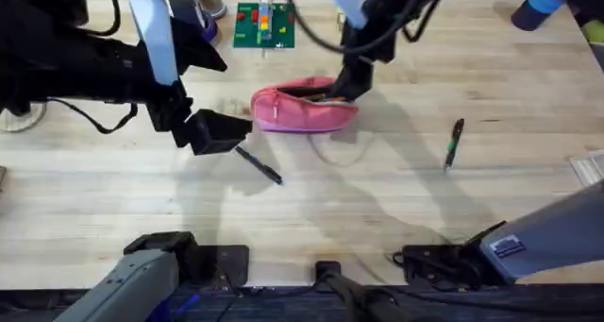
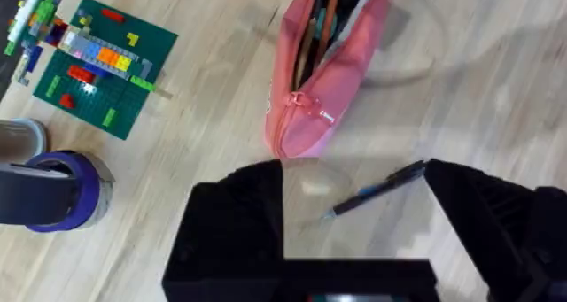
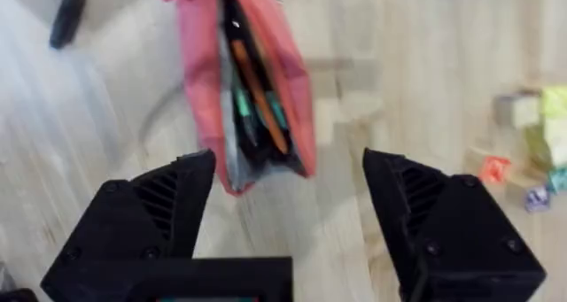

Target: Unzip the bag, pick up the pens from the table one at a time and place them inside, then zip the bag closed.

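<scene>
Bag unzipped, both pens waiting on the table

The pink bag (image 1: 302, 107) lies open toward the table's (image 1: 396, 209) far edge. The left gripper (image 2: 354, 213), fingers spread, hovers high above the table, to the side of the near pen (image 2: 376, 188); the right gripper (image 3: 288, 222), also spread, hovers over the bag's end, likely steadying it. The second pen (image 1: 454, 143) lies toward the right edge.
</scene>
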Motion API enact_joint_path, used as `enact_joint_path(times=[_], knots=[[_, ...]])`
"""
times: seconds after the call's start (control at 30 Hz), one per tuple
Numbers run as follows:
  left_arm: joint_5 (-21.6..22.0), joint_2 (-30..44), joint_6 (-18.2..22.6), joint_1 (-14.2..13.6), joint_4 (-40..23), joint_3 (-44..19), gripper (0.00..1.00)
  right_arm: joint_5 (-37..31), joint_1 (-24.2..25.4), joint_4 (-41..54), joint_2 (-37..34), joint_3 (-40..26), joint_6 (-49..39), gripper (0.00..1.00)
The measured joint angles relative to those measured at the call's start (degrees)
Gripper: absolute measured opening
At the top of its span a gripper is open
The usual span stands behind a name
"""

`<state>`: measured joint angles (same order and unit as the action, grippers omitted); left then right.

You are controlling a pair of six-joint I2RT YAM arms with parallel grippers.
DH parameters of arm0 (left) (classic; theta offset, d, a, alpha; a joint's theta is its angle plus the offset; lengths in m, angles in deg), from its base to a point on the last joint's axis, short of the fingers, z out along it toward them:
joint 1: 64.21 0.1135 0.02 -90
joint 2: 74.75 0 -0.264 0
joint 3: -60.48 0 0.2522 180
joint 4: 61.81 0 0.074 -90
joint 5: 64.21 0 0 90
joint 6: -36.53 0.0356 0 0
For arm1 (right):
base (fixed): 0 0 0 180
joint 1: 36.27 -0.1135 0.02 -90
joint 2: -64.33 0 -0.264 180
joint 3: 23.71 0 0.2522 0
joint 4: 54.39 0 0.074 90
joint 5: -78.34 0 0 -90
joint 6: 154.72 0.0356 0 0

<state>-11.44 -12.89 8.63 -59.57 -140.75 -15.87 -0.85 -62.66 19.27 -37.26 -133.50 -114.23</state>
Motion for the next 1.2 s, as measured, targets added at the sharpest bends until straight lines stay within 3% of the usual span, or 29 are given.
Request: enact_joint_path(times=[0.27,0.8,1.0,1.2], knots=[[0.0,0.0,0.0,0.0,0.02,0.0,0.994,0.04,4.72,-2.14,7.35,2.45,2.77,0.997],[0.87,0.0,0.0,0.0,0.02,0.0,0.993,-0.15,19.45,-10.69,32.03,22.49,11.83,0.995],[0.87,0.0,0.0,0.0,0.02,0.0,0.993,-7.72,23.19,-9.25,34.68,23.8,24.82,0.996],[0.87,0.0,0.0,0.0,0.02,0.0,0.993,-18.2,27.38,-1.11,34.72,23.85,42.67,0.996]])
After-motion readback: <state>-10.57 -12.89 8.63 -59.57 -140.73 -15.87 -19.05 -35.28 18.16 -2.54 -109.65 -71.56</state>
